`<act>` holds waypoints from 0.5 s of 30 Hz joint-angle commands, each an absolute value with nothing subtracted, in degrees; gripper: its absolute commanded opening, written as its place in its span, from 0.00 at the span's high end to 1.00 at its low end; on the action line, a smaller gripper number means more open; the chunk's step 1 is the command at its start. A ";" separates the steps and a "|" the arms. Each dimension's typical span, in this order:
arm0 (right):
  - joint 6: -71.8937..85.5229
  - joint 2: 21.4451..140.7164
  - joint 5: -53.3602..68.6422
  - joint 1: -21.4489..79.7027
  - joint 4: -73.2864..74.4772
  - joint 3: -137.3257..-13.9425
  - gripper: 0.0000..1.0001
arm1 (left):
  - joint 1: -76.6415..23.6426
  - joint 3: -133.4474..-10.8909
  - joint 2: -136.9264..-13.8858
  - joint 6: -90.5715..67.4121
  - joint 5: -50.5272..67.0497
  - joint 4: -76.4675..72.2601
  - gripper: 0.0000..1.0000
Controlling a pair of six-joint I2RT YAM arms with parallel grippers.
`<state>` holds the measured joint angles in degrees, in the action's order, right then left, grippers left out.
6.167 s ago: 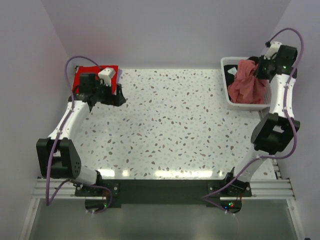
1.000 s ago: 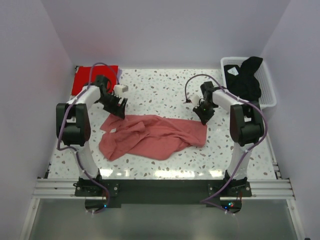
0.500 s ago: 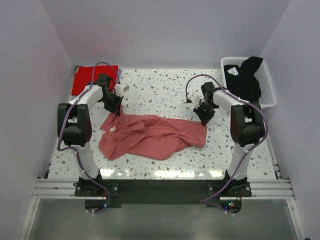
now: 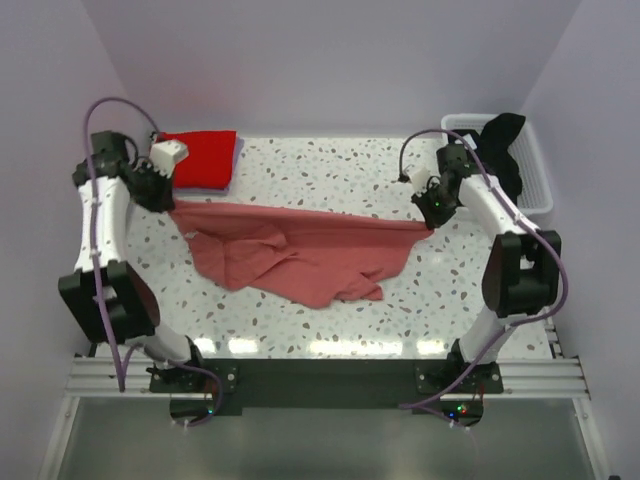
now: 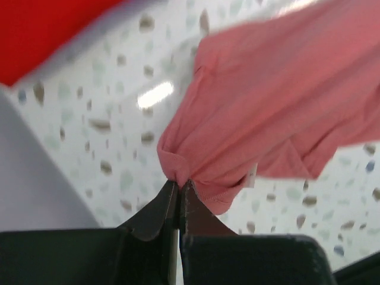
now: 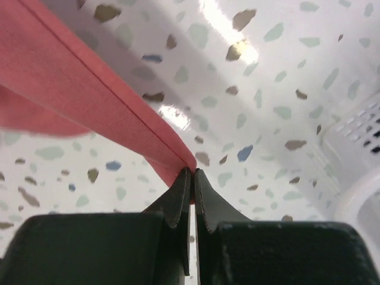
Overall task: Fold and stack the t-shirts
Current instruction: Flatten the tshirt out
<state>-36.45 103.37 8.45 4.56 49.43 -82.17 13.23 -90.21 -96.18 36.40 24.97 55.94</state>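
The salmon-pink t-shirt (image 4: pixel 300 255) hangs stretched in a taut line between both grippers, its lower part sagging onto the table. My left gripper (image 4: pixel 171 204) is shut on its left corner, seen bunched at the fingertips in the left wrist view (image 5: pixel 179 183). On the right end of the cloth my right gripper (image 4: pixel 431 223) is shut too, with a folded pink edge (image 6: pixel 77 83) running into the pinched jaws (image 6: pixel 192 172). A folded red t-shirt (image 4: pixel 200 158) lies at the back left. The black t-shirt (image 4: pixel 497 150) drapes out of the basket.
The white slatted basket (image 4: pixel 541 190) stands at the back right corner, close behind my right arm; its wall (image 6: pixel 362 172) shows in the right wrist view. Lilac walls close in the speckled table (image 4: pixel 320 165) on three sides.
The left gripper has closed on the pink shirt's corner. Both arms have risen and pulled outward and back, drawing the crumpled shirt into a taut line.
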 commanded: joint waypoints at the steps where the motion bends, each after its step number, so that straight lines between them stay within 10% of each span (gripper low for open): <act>1: -44.54 94.33 5.63 4.92 54.49 -74.48 1.00 | 24.41 -76.42 -84.06 53.32 21.91 68.02 1.00; 6: -48.07 91.76 4.48 5.01 56.86 -65.58 1.00 | 34.18 -54.52 -79.98 63.02 12.15 66.63 0.98; 8: -48.25 92.89 6.66 5.27 57.83 -65.13 1.00 | 35.06 -50.47 -80.94 62.84 10.81 62.78 0.75; 10: -48.17 94.30 7.99 5.89 59.76 -66.00 1.00 | 35.59 -51.67 -82.52 61.71 13.68 62.14 0.49; 15: -47.20 97.20 11.51 7.47 61.43 -68.55 1.00 | 34.02 -69.76 -90.08 55.29 30.98 67.49 0.43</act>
<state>-46.00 96.60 8.99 6.68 59.27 -65.73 35.07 -58.65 -87.96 57.23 19.49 67.44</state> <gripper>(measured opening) 0.015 0.564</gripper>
